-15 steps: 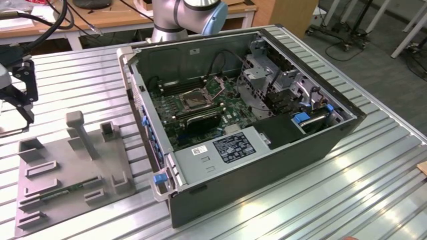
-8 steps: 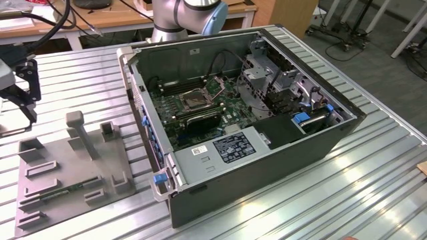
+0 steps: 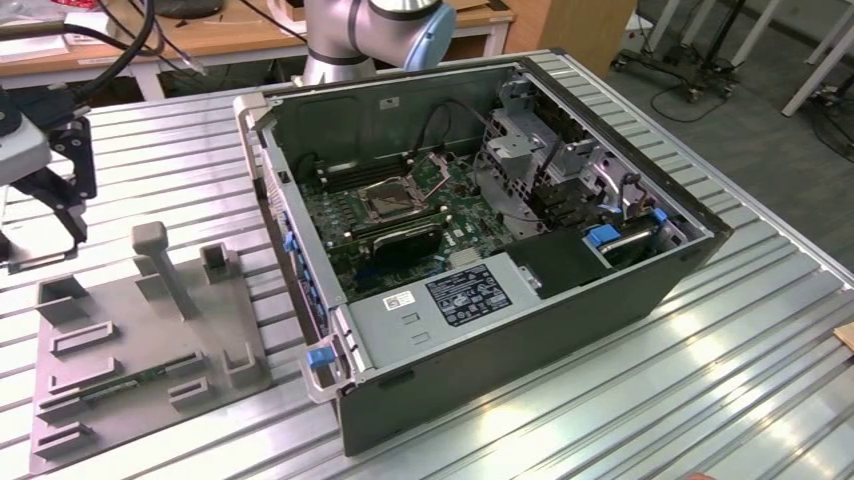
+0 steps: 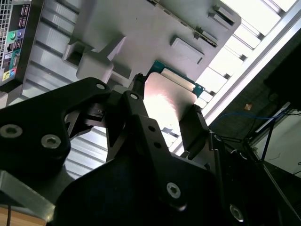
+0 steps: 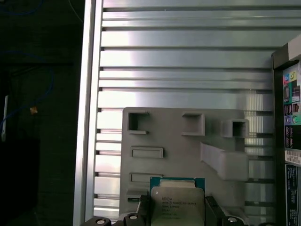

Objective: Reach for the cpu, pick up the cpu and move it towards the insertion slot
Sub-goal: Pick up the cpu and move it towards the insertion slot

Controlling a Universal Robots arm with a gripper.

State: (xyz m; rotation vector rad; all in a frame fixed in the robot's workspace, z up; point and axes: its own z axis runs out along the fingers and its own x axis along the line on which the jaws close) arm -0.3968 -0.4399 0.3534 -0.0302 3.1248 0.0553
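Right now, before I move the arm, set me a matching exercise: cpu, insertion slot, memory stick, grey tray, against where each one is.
Things:
1 cpu
2 insertion slot
3 memory stick
4 grey tray

Places:
A inside the open computer case
B on the slatted metal table
C clamped in the claw
D lying in the grey tray

Pairs: 1-C; 2-A; 3-D; 4-B

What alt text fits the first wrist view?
The gripper holds the cpu by two opposite edges, its pale printed face to the camera, over a grey fixture tray on a ribbed metal table.
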